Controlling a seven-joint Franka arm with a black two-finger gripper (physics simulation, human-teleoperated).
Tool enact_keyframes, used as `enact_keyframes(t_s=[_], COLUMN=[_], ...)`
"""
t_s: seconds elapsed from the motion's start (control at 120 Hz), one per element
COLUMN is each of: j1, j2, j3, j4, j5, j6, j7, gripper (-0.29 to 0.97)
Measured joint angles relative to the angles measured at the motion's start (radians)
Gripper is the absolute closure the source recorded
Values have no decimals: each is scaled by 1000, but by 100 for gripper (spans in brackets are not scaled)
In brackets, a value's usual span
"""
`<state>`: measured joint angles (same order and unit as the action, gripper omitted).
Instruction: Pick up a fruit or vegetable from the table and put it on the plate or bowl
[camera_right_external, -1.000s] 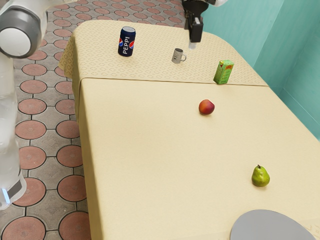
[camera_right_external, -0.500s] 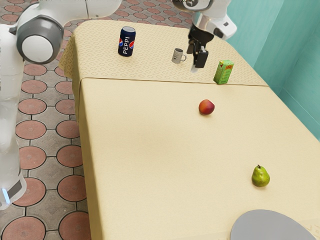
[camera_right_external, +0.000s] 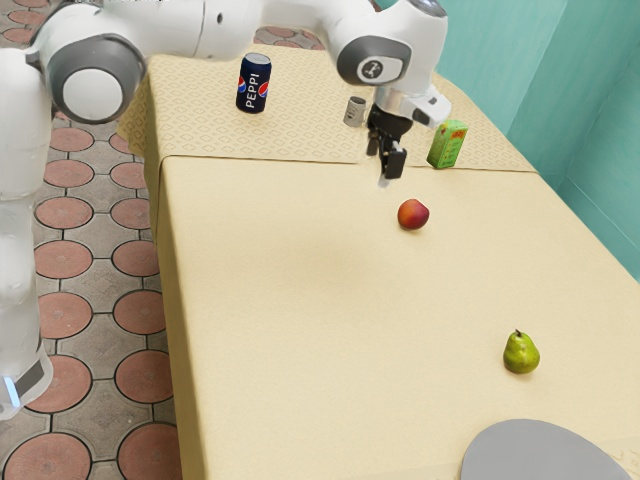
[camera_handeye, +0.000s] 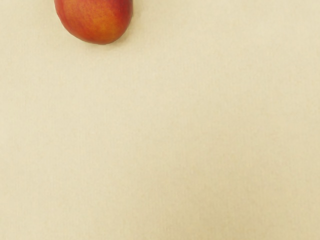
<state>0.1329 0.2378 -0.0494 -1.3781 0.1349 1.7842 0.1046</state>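
While my hand (camera_right_external: 388, 172) hung empty above the surface (camera_right_external: 300, 320), the red fruit (camera_right_external: 413, 214) lay near it, not yet beneath it.
Whether the hand stood wide or narrow I could not tell; to grasp well, I judged I should centre over the fruit, descend straight, then carry it to the grey plate (camera_right_external: 540, 455), well apart.

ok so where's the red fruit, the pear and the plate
red fruit (camera_right_external: 413, 214): exterior view, middle of its skin
pear (camera_right_external: 521, 354): exterior view, its round lower body
plate (camera_right_external: 540, 455): exterior view, bare grey top face
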Motion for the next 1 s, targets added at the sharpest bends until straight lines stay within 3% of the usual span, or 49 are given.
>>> enact_keyframes(t_s=[0.167, 0.308, 0.375, 0.642, 0.808, 1.0], j1=[39, 64, 70, 97, 102, 113], j2=[190, 278, 304, 528, 622, 649], j3=[43, 48, 40, -12, -29, -30], j4=[253, 314, 341, 682, 739, 744], j5=[-69, -113, -125, -143, -157, -174], j6=[-55, -98, -111, -148, -155, -159], j7=[30, 53, 63, 100, 116, 130], gripper=[0, 0, 0, 0, 0, 0])
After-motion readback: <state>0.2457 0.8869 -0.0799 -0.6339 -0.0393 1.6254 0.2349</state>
